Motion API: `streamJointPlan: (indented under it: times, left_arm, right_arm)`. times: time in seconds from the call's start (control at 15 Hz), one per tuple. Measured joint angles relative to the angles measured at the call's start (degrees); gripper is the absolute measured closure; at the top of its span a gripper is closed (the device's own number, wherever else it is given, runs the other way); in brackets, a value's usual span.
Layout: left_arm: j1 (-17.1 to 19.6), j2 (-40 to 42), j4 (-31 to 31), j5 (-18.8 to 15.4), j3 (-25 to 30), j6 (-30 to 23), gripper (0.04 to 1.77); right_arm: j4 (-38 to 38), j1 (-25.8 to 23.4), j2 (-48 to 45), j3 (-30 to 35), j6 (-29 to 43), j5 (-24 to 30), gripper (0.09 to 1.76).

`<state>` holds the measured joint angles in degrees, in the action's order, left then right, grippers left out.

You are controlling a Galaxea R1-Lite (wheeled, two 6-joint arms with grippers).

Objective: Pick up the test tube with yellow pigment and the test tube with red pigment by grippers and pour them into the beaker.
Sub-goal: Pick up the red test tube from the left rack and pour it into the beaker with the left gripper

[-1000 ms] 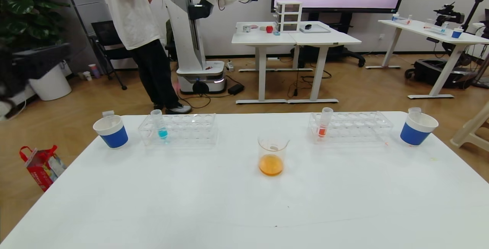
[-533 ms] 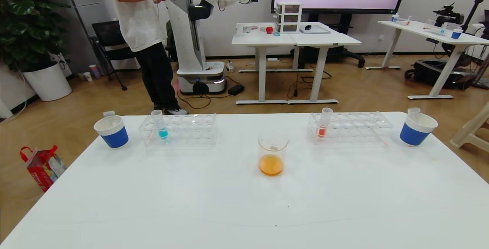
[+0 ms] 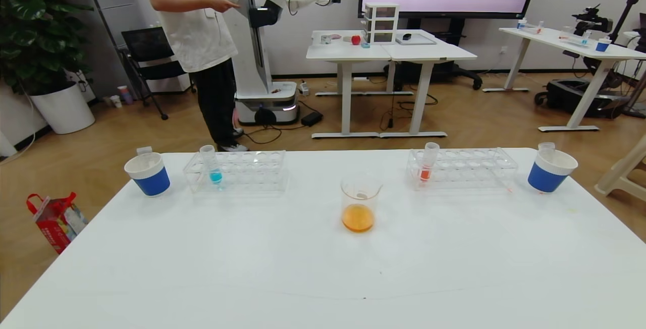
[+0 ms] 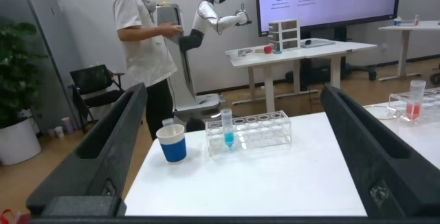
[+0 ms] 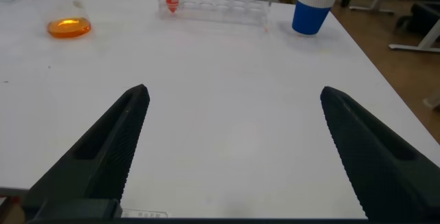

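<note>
1. Centrally, the beaker (image 3: 360,203) stands upright on the table (image 3: 323,268), holding orange liquid at its bottom.
2. Red tube (image 3: 427,162) stands in the right rack (image 3: 462,167); blue tube (image 3: 211,164) in the left rack (image 3: 237,170).
3. Cups (image 3: 148,173) (image 3: 550,170) flank the racks, each with a tube inside.
4. Left gripper (image 4: 227,155) and right gripper (image 5: 230,148) hover with jaws spread wide, empty.

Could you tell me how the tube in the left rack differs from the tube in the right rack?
The tube in the left rack holds blue liquid; the tube in the right rack holds orange-red liquid. The blue one stands in the clear left rack beside the left paper cup, while the red one's rack has its paper cup at the far end. Both are slim, clear, upright and partly filled, each in its rack's leftmost end.
</note>
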<state>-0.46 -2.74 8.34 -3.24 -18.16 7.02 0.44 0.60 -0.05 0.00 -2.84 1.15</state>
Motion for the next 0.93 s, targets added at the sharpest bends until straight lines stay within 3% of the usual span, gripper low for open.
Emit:
streamJointPlan:
  times: [0.13, 0.2, 0.27, 0.4, 0.93]
  left_arm:
    - [0.1, 1.7, 4.1, -0.2, 9.0, -0.1, 0.06]
    - [0.1, 2.2, 3.8, -0.1, 12.9, -0.5, 0.06]
    - [0.1, 2.5, -0.9, -0.1, 15.7, -1.2, 0.06]
    - [0.1, 2.7, -8.5, 1.4, 17.5, -3.1, 0.06]
    - [0.1, 2.9, -8.7, 2.0, 18.1, -4.1, 0.06]
  right_arm:
    - [0.0, 0.0, 0.0, 0.0, 0.0, 0.0, 0.11]
    - [0.0, 0.0, 0.0, 0.0, 0.0, 0.0, 0.11]
    - [0.0, 0.0, 0.0, 0.0, 0.0, 0.0, 0.11]
    - [0.0, 0.0, 0.0, 0.0, 0.0, 0.0, 0.11]
    - [0.0, 0.0, 0.0, 0.0, 0.0, 0.0, 0.11]
